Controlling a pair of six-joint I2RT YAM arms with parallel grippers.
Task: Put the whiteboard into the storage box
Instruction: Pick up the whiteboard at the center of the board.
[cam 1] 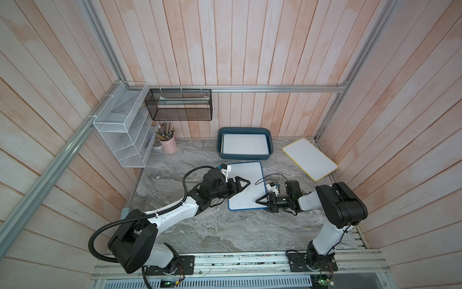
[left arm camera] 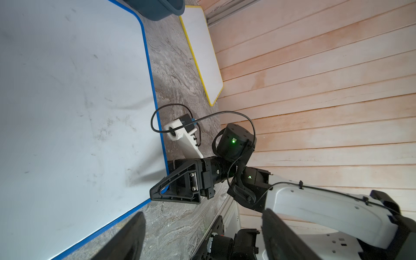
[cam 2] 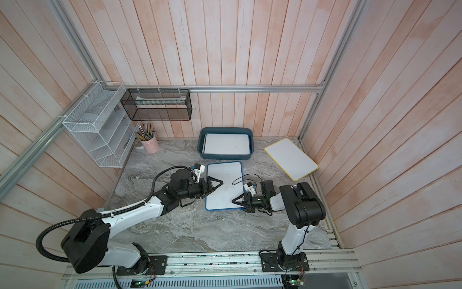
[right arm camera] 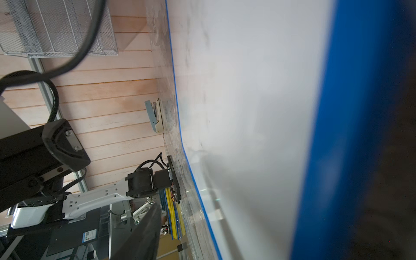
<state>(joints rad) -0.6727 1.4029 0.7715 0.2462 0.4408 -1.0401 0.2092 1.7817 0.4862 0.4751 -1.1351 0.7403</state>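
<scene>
Currently, whiteboard [cam 1: 246,186], blue-rimmed: flat on counter [cam 1: 212,225], long axis aimed at box [cam 1: 245,157] just beyond its far end; left jaws open over left long edge, right jaws parted at right edge, no grip evident, the right pair nearer.

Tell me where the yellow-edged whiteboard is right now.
In both top views the yellow-edged whiteboard sits at the far right corner of the table by the wall, right of the storage box and beyond the blue-edged whiteboard.
</scene>
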